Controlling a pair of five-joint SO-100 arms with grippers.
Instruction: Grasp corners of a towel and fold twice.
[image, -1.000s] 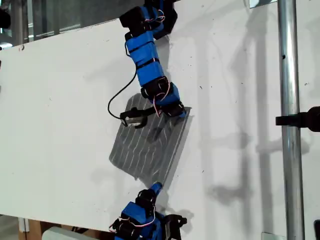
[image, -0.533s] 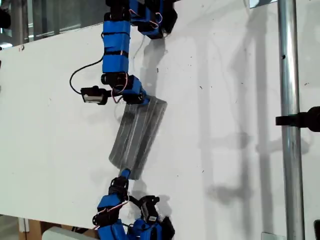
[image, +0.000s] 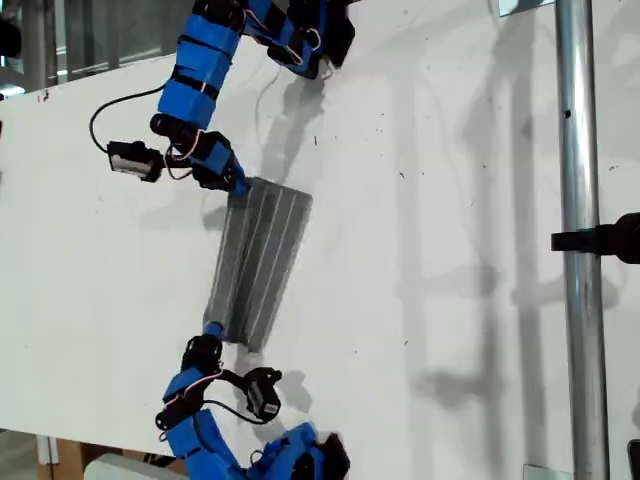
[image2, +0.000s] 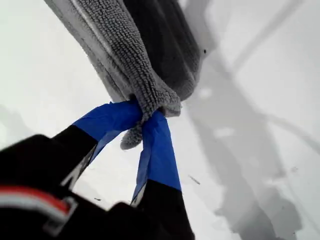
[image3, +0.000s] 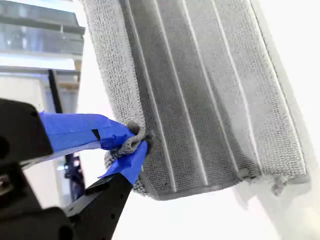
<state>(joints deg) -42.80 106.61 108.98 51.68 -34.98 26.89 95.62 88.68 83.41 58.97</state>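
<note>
The grey striped towel (image: 255, 265) is held above the white table (image: 450, 200) as a long narrow folded strip. My first gripper (image: 237, 188) reaches in from the top of the exterior view and is shut on the strip's far corner. In its own wrist view the blue-taped jaws of the first gripper (image2: 145, 112) pinch bunched cloth of the towel (image2: 125, 45). My second gripper (image: 212, 328) comes from the bottom of the exterior view and is shut on the near corner. The second gripper (image3: 137, 140) holds the towel (image3: 210, 90) at its hem.
A metal pole (image: 575, 240) with a black clamp (image: 610, 238) stands at the exterior view's right. A black cable (image: 105, 115) loops from the first arm. The table's far edge runs along the top left of the exterior view, with windows beyond it.
Both grippers have swung toward the exterior view's left with their corners held. The towel went from a wide sheet to a narrow folded strip.
</note>
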